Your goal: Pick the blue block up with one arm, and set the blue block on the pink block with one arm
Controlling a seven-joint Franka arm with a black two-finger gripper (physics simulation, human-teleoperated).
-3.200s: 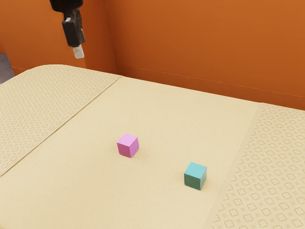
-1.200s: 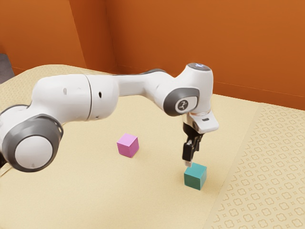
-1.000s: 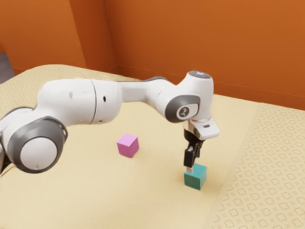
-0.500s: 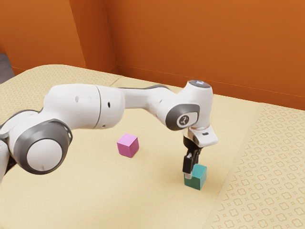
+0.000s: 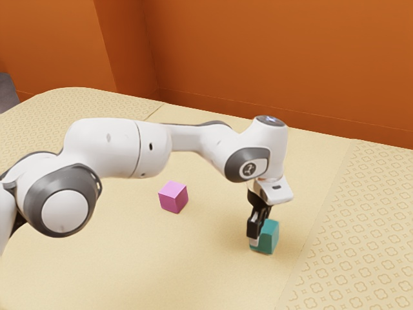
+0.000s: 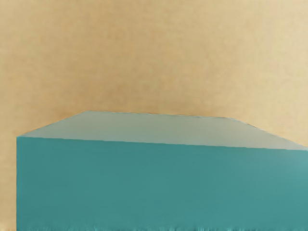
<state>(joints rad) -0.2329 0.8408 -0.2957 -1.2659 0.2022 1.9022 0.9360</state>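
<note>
The blue block (image 5: 270, 233) is a teal cube on the tan table, toward the exterior view's right. My gripper (image 5: 259, 236) has come straight down over it. The near black finger (image 5: 253, 229) covers the cube's left face and the other finger is hidden behind the cube. The fingers are closed on either side of the block, gripping it. In the wrist view the blue block (image 6: 159, 183) is just under my hand. The pink block (image 5: 173, 196) lies on the table to the left of the blue one, well apart from it.
The table (image 5: 193, 271) has a plain tan middle strip with patterned cloth bands (image 5: 361, 245) on both sides. An orange wall (image 5: 290, 51) stands behind it. My white arm (image 5: 161, 145) reaches over the table above and behind the pink block.
My hand came in from the upper left and has dropped over the blue block, going from just above its top to fingers level with its sides. The pink block has not moved; the blue block has turned and shifted up slightly in my grip.
</note>
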